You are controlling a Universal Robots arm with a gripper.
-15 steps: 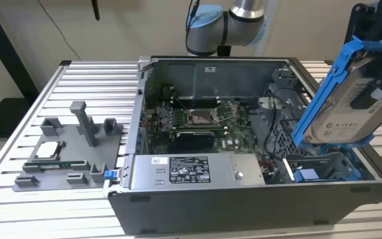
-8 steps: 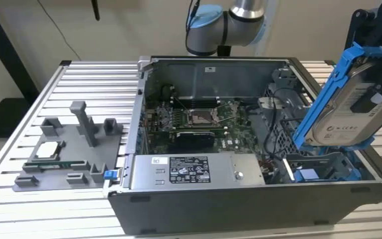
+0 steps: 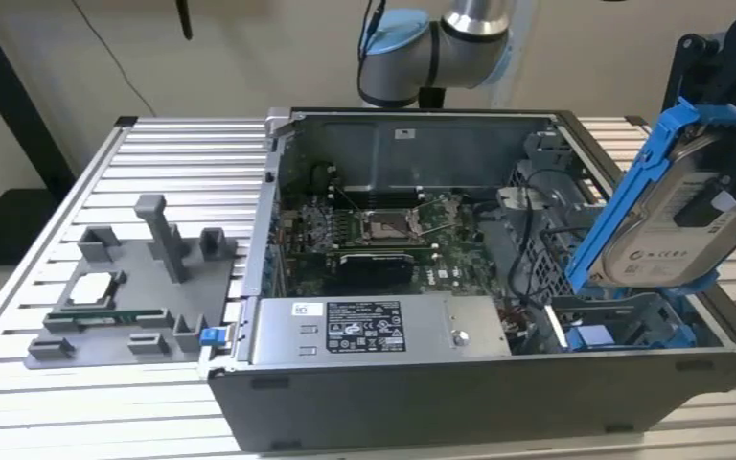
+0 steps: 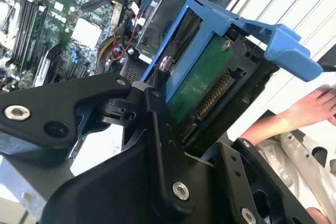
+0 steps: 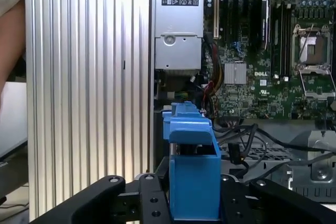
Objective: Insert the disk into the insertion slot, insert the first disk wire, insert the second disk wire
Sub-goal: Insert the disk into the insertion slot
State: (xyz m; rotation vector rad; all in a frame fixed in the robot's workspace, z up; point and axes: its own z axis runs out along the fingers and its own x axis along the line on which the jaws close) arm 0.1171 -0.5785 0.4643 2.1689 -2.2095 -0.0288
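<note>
My gripper (image 3: 726, 144) is shut on the disk (image 3: 669, 225), a silver-grey drive with a white label in a bright blue frame. I hold it steeply tilted above the open computer case, at the exterior view's right. Its lower end hangs just over the insertion slot (image 3: 624, 326), a grey cage with blue rails in the case's near right corner. In the second wrist view the disk's green circuit board (image 4: 202, 77) faces the camera between my black fingers (image 4: 157, 114). The blue frame (image 5: 191, 171) stands between my fingers in the first wrist view. Loose black cables (image 5: 252, 140) lie beside the cage.
The case holds a grey labelled power-supply box (image 3: 368, 329) and a motherboard with a square CPU socket (image 3: 387, 225). A grey fixture (image 3: 138, 287) with small parts stands on the slatted table at the exterior view's left. A person's hand (image 4: 315, 108) is near the table edge.
</note>
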